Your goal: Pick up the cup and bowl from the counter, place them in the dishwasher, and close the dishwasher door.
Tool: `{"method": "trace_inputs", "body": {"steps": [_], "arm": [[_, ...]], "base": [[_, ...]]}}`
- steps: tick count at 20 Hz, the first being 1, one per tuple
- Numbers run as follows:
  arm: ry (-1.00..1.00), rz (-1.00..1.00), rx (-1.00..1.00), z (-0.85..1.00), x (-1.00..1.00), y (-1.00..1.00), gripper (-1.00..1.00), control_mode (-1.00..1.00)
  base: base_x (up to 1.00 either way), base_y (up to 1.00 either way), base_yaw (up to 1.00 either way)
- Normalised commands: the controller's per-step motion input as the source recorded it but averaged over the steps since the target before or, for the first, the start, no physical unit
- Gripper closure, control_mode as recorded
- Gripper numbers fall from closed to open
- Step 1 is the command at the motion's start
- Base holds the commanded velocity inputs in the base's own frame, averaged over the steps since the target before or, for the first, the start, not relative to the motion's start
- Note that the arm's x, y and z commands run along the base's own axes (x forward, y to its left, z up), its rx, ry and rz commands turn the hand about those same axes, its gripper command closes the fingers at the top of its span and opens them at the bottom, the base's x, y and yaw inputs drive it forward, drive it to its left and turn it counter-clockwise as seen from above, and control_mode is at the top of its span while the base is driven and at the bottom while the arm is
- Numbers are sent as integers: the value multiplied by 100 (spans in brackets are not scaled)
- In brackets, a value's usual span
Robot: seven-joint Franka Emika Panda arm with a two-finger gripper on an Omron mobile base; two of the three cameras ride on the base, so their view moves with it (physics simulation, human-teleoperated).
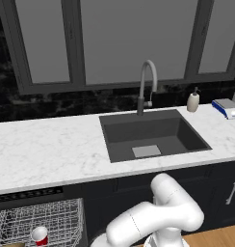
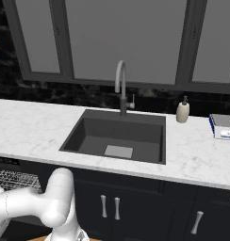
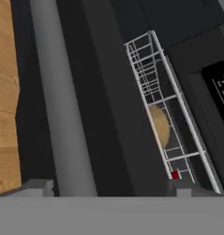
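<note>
The red cup (image 1: 40,235) stands in the white wire rack (image 1: 52,219) of the dishwasher, under the black control strip (image 1: 28,194). In the hand view the rack (image 3: 153,82) runs slantwise, with the tan bowl (image 3: 159,125) and the cup (image 3: 175,175) inside it. The dishwasher door (image 3: 109,114) lies open as a dark panel beside the rack, a grey band along its far side. My gripper (image 3: 109,190) hangs low over the door, open, with nothing between its fingertips (image 3: 38,186). The white marble counter (image 1: 47,149) carries neither the cup nor the bowl.
A dark sink (image 1: 153,137) with a grey faucet (image 1: 146,84) sits in the counter. A soap dispenser (image 1: 193,101) and a blue-and-white box (image 1: 228,108) stand at the back right. Dark handled cabinets (image 2: 112,207) line the front. Wood floor (image 3: 6,114) borders the door.
</note>
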Motion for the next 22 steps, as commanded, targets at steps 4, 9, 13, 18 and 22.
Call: {"method": "trace_inputs", "body": {"steps": [4,9,13,18,22], "arm": [[-45,-17,-16,-54,24,-73,-100,-100],[-41,-19,-16,-35,61,-65,-100,-100],[-44,-20,-11,-7,74,-66,-100,-100],[-51,-20,-4,-2,67,-73,-100,-100],[-61,-15,0,0,73,-53,-100,-100]], "base": [[0,0,0],[0,0,0],[0,0,0],[0,0,0],[0,0,0]]}}
